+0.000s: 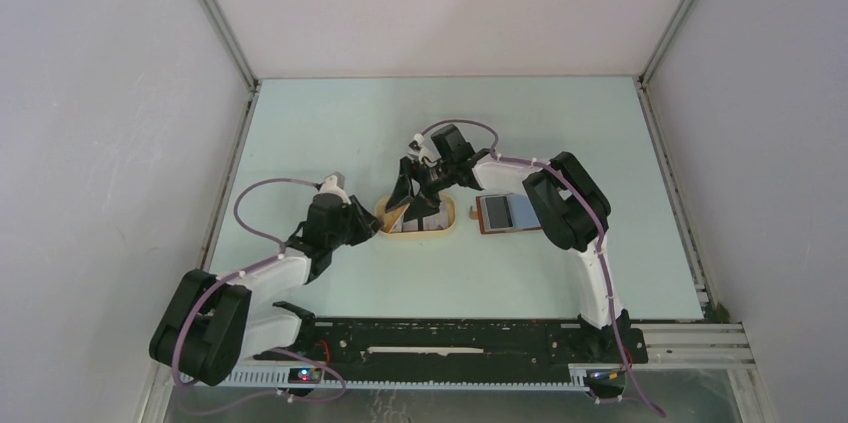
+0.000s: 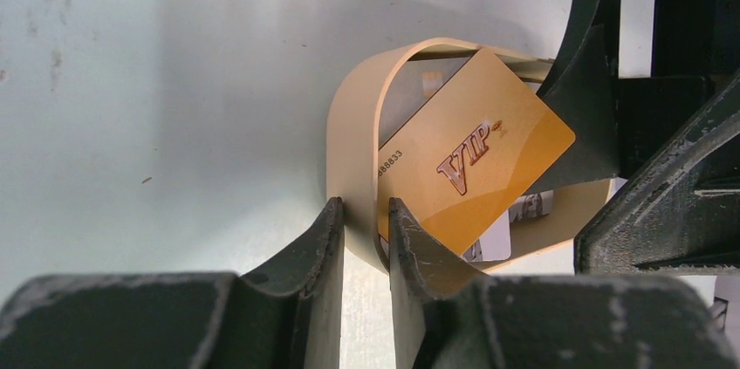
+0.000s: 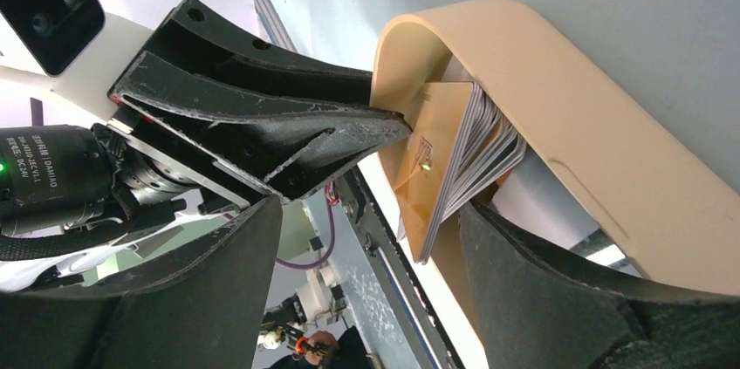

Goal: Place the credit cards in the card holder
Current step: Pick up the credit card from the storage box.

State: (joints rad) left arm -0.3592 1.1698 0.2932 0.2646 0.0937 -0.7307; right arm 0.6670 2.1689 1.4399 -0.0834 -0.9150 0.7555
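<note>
Credit cards (image 3: 458, 168): stack sits in the oval cream tray (image 3: 567, 116), mid-table and nearer the near edge than the far one. The stack stands on edge, leaning at the tray's left end. Gold VIP card (image 2: 476, 160) is the outer face, tilted.

Left gripper (image 2: 365, 221) pinches the tray's left rim, one finger outside and one inside. The inside finger is right at the gold card's lower corner; can't tell if it touches.

Right gripper (image 3: 375, 290) reaches in from the far side, jaws spread wide either side of the stack, no contact visible. Tight spot: both grippers' fingers crowd the same end of the tray.

Card holder (image 1: 503, 213) lies open on the table (image 1: 330, 133), near the tray's right end but apart from it. The right arm's forearm hides its right part.

Bare surface runs from the tray to the far edge and both far corners. White walls stand along the left, right and far edges.
</note>
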